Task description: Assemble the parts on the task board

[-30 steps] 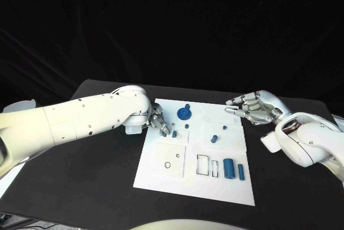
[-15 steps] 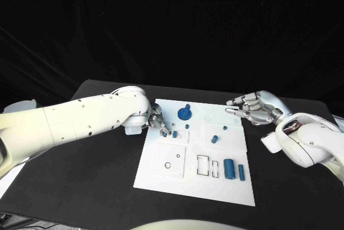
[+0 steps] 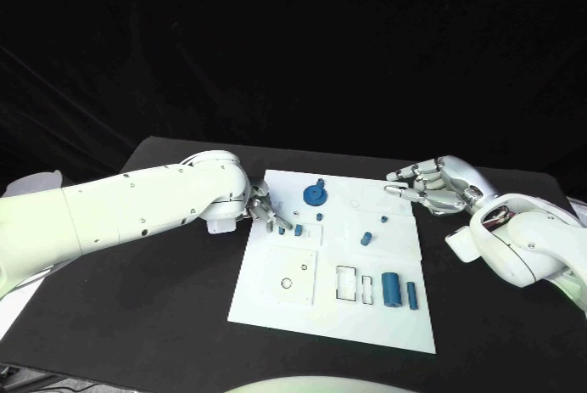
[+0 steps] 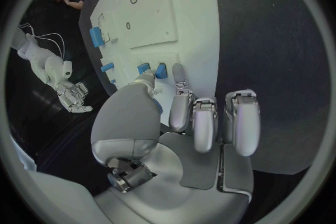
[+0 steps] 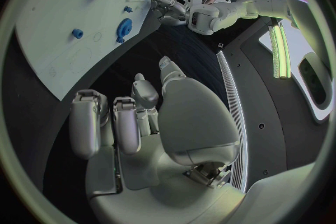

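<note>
Left hand of mine sits at the left edge of the white task board, fingertips down beside two small blue parts near that edge. From the head view I cannot say whether I grip one of them. My left wrist view shows more: my thumb and one finger reach to the blue parts on the board, the other fingers lie bent and apart above the black table; whether I pinch anything is probably beyond what either view settles, so I cannot tell.

My right hand hangs over the table just past the board's far right corner, fingers curled inward and holding nothing. My right wrist view shows that hand well apart from the board, and beyond it my left hand low at the board's other side.

On the board lie a blue gear-like disc near the far edge, a small peg in the middle, and a larger blue cylinder with a slimmer bar beside it near the right edge. My left forearm covers the table to the board's left.
</note>
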Available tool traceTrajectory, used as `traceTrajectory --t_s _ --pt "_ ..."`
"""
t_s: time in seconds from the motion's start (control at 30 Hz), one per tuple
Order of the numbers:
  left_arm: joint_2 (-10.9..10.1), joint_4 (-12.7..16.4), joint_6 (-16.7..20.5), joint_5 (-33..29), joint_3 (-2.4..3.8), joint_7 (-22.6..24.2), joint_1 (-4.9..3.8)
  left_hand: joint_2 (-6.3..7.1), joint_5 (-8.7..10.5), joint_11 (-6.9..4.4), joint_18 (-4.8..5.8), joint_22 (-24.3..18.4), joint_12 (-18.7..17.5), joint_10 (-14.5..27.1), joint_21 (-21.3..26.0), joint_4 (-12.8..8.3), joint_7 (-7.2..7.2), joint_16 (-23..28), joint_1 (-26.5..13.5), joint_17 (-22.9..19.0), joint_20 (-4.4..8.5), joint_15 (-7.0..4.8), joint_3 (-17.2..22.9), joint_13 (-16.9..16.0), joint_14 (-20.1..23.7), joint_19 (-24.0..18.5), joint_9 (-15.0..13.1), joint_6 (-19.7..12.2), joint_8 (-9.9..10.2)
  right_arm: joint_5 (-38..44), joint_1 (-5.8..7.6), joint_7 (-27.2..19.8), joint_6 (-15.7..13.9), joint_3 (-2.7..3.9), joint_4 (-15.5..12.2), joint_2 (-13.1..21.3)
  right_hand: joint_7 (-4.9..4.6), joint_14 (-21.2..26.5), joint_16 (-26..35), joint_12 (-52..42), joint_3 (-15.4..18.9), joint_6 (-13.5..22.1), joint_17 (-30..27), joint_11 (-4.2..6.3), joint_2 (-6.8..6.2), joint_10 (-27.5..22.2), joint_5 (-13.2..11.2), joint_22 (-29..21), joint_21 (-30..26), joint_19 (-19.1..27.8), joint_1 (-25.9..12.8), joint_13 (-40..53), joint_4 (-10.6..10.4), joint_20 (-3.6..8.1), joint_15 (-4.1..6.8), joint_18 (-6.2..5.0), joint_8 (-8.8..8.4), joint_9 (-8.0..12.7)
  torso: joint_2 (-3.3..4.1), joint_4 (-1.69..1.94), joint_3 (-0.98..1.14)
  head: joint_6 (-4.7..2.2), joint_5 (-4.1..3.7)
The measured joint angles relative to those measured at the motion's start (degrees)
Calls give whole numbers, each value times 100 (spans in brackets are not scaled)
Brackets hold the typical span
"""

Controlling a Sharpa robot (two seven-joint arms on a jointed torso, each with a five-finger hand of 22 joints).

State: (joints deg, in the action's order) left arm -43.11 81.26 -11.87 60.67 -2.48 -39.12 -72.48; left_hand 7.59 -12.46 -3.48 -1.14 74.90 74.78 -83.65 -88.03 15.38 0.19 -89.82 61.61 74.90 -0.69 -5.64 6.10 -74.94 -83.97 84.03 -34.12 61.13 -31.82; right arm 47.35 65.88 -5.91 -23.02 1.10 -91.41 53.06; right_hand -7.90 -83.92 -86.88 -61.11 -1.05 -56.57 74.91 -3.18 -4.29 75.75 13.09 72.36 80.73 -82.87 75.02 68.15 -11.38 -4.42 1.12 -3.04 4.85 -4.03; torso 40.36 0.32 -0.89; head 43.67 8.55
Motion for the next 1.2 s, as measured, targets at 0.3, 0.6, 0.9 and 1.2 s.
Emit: traceTrajectory --t_s 0.3,0.6,0.9,1.2 --pt "-182 183 320 -34 76 0 -1 -76 487 0 -1 0 -48 0 3 143 0 0 -5 4 0 0 -628 51 0 0 1 0 0 0 -5 0 1 0 6 0 0 0 0 0 0 0 0 0 0 0 0 0 0 0 0 0 0 0 0 0 0 0 -3 2 3 -16 14" --pt "-279 165 1359 -917 86 803 -4 -19 643 259 -342 -192 -2412 1355 1864 160 294 183 -178 4 -96 114 -1187 2151 0 -347 169 -644 259 0 -8 0 1 0 9 4 0 0 0 0 0 0 0 0 0 0 0 0 0 0 0 0 0 0 0 0 0 0 1 -2 5 -33 -1" --pt "-189 81 1976 -1429 66 1700 -7 -386 503 622 -870 -2573 -3849 2581 5156 -236 704 2750 1720 -1570 -381 440 -500 3425 885 -1739 667 -1265 636 0 -9 0 1 0 9 6 0 0 0 0 0 0 4 0 0 0 0 0 0 0 0 0 0 0 0 0 0 0 4 -2 5 -55 -30" --pt "256 -56 2278 -149 -26 2748 70 82 883 810 -869 -3345 -5468 2629 6077 -279 769 4429 2513 -3265 -575 598 251 5325 1571 -1679 1739 -931 1574 -1 -13 1 1 -1 9 -13 0 0 0 0 16 0 3 0 0 0 0 -7 0 0 0 0 -16 0 0 0 0 0 8 -7 -4 -101 -96"
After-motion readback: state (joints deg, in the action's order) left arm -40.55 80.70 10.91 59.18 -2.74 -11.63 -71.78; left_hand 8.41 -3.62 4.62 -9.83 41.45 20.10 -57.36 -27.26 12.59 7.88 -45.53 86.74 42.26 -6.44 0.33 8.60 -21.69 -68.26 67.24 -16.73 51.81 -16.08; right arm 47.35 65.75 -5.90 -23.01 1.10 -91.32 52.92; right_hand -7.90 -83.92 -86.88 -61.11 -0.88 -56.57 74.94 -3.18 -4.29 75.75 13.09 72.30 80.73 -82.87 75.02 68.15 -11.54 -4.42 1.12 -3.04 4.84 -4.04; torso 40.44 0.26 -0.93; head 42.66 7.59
